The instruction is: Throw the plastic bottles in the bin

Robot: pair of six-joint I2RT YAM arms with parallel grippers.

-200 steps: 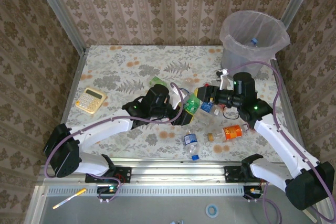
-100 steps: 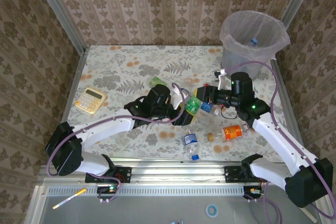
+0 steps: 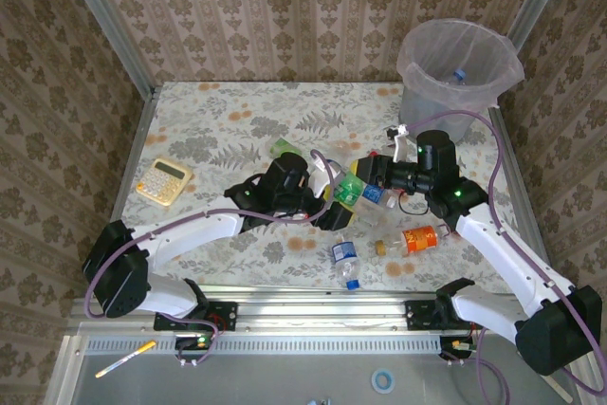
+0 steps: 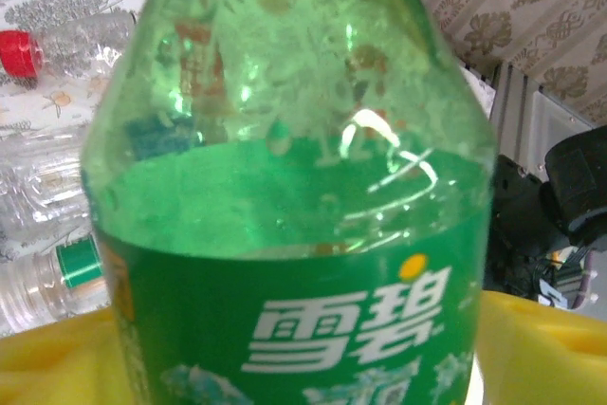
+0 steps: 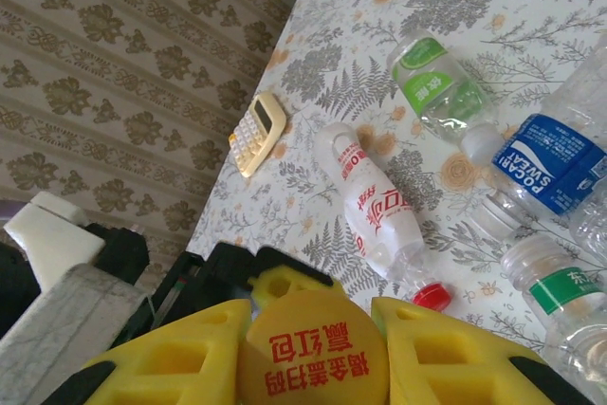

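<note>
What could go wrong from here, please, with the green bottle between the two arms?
1. The right gripper pinches the green bottle by its yellow cap alone; on the swing to the bin it may twist out of the jaws.
2. The left gripper flanks the bottle's body closely; lifting before it clears could snag the bottle.
3. A drop could knock the clear bottle by the near edge off the table.

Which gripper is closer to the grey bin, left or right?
Right. The right gripper is left of the bin and nearer the bases, on the cap of the green bottle; the left gripper is farther left and nearer still.
</note>
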